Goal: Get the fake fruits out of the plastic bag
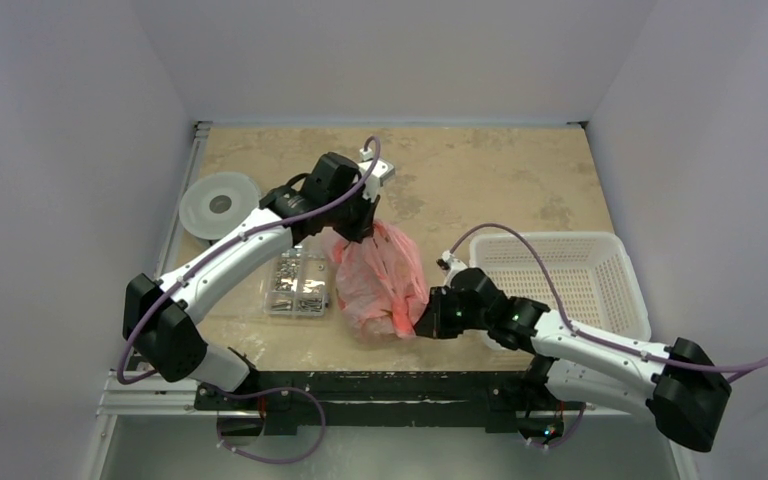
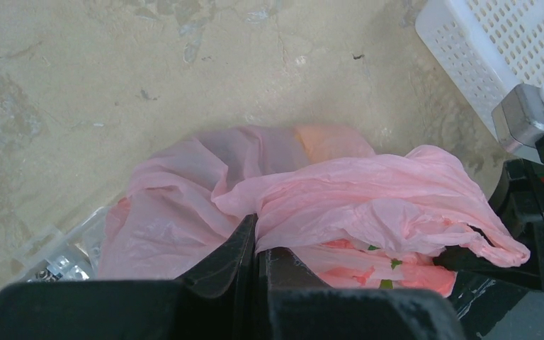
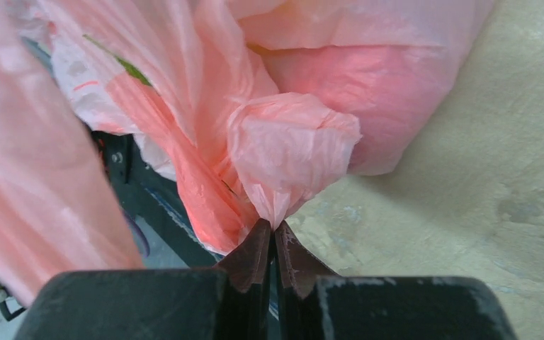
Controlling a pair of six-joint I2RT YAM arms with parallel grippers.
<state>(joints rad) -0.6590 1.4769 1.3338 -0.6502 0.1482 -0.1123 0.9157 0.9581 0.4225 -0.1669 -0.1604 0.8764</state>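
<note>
The pink plastic bag (image 1: 380,280) lies crumpled in the middle of the table. My left gripper (image 1: 360,228) is shut on the bag's far upper edge; in the left wrist view its jaws pinch a fold of pink film (image 2: 326,205). My right gripper (image 1: 422,322) is shut on the bag's near right edge, and the right wrist view shows a twisted tuft of the bag (image 3: 290,149) clamped between its fingertips. The fake fruits are hidden inside the bag; small green flecks (image 2: 395,263) and orange and pink shapes show through the film.
A white perforated basket (image 1: 560,275) stands right of the bag, behind my right arm. A clear box of small metal parts (image 1: 298,283) lies just left of the bag. A round grey-white lid or roll (image 1: 220,205) sits at the far left. The table's near edge runs just below the bag.
</note>
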